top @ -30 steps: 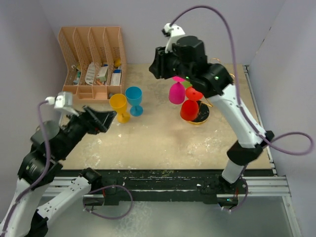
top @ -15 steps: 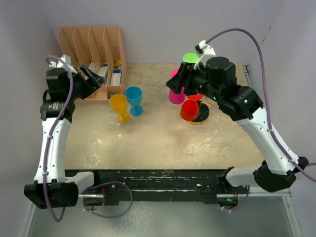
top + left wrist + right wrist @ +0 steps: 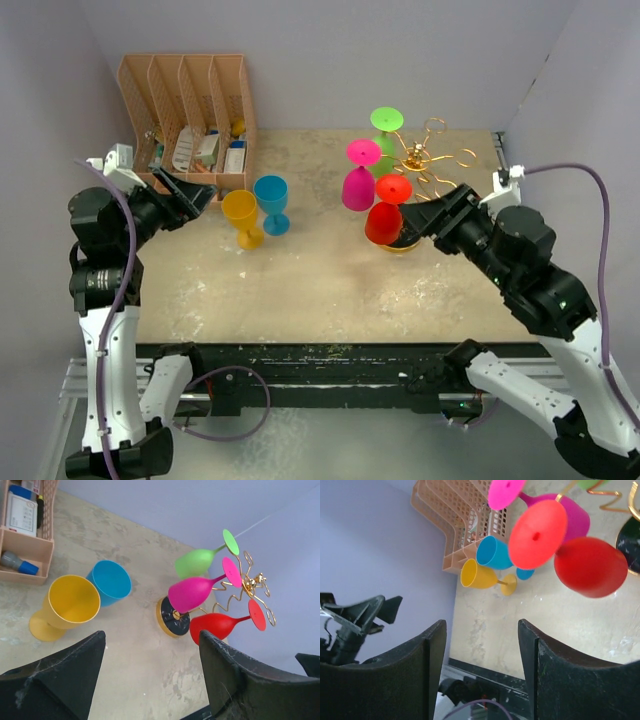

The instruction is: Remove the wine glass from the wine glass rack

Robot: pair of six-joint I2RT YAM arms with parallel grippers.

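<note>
Right tool (image 3: 432, 216) held high, jaws spread, facing red wine glass (image 3: 384, 222).

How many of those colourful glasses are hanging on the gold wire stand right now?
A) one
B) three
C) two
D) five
B: a green glass, a pink glass and a red glass hang from the gold rack, while the yellow glass and the blue glass stand on the table.
</note>
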